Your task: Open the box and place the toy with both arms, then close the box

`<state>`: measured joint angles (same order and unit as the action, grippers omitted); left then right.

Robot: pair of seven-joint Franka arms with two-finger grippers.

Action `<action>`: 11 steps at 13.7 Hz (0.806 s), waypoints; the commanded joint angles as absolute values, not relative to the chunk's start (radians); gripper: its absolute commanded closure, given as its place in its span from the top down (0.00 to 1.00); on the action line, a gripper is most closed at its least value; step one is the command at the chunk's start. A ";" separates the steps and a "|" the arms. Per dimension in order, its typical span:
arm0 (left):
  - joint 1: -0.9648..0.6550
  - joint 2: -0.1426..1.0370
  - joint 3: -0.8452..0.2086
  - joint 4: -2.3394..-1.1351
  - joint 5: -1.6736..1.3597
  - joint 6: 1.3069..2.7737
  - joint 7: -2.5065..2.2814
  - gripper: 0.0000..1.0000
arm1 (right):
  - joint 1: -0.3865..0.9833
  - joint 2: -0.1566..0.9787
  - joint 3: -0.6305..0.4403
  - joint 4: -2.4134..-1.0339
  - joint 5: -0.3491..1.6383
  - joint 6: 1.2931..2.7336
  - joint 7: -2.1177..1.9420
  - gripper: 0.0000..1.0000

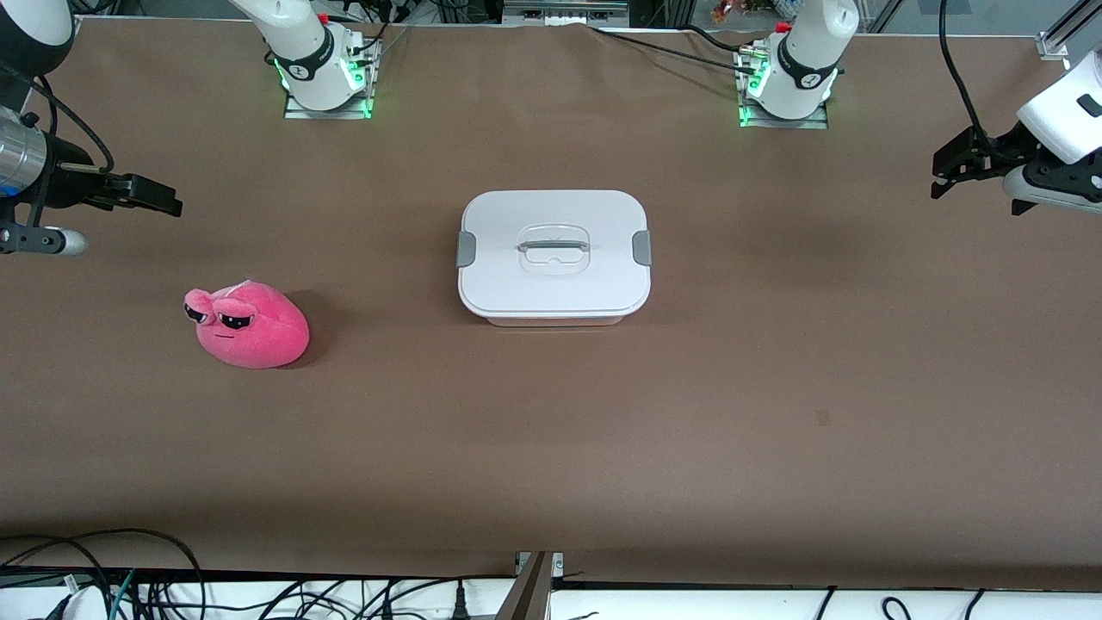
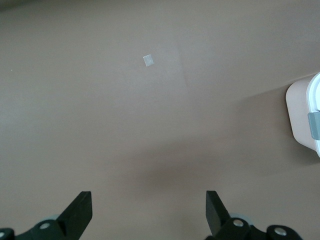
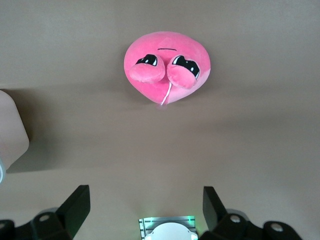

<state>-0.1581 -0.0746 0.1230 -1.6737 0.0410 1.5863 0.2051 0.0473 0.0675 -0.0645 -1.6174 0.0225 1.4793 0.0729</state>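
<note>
The box (image 1: 555, 258) sits mid-table with its white lid on and grey clips at both ends; its pale pink wall also shows in the left wrist view (image 2: 300, 117) and a corner in the right wrist view (image 3: 10, 132). The hot-pink toy (image 1: 247, 325) lies on the table toward the right arm's end, nearer the front camera than the box, and shows in the right wrist view (image 3: 167, 65). My right gripper (image 1: 168, 202) is open and empty, up over the table at its own end (image 3: 145, 207). My left gripper (image 1: 943, 176) is open and empty over its end (image 2: 148, 210).
The brown table (image 1: 551, 430) carries only the box and toy. The arm bases (image 1: 323, 69) (image 1: 788, 82) stand along its edge farthest from the front camera. A small pale speck (image 2: 147, 60) lies on the table. Cables run along the edge nearest the front camera.
</note>
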 commanded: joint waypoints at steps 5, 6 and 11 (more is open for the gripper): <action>-0.152 -0.055 0.124 -1.631 0.028 1.560 0.222 1.00 | 0.034 0.071 -0.051 -1.617 0.006 1.483 0.086 1.00; -0.152 -0.051 0.126 -1.629 0.020 1.557 0.216 1.00 | 0.035 0.071 -0.051 -1.617 0.005 1.483 0.086 1.00; -0.159 -0.038 0.123 -1.626 0.018 1.493 0.229 1.00 | 0.035 0.072 -0.051 -1.617 0.005 1.483 0.083 1.00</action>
<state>-0.1573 -0.0576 0.1249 -1.6640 0.0352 1.5310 0.2053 0.0466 0.0728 -0.0645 -1.6174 0.0223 1.4796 0.0736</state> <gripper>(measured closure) 0.000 0.000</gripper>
